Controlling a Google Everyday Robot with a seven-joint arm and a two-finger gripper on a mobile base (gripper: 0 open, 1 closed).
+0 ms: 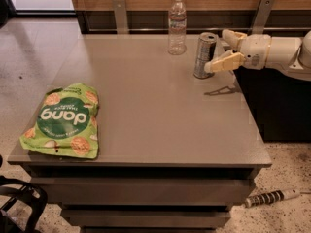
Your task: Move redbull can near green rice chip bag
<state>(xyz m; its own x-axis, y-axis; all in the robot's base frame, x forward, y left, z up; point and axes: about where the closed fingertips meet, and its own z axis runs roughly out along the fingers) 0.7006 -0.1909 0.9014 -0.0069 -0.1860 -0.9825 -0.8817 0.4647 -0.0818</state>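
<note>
The redbull can (pixel 204 55), slim and silver-grey with dark panels, stands upright at the back right of the grey table (pixel 146 106). My gripper (pixel 216 50) reaches in from the right at can height and is open. Its near finger (pixel 222 62) has its tip right by the can's lower right side, and its far finger (pixel 232 36) sits just behind and to the right of the can's top. The green rice chip bag (pixel 64 120) lies flat at the table's front left corner, far from the can.
A clear plastic water bottle (pixel 177 24) stands at the table's back edge, just left of the can. A wooden wall with metal brackets (pixel 120 14) runs behind. A striped object (pixel 270 198) lies on the floor at right, and a dark frame (pixel 19 203) at lower left.
</note>
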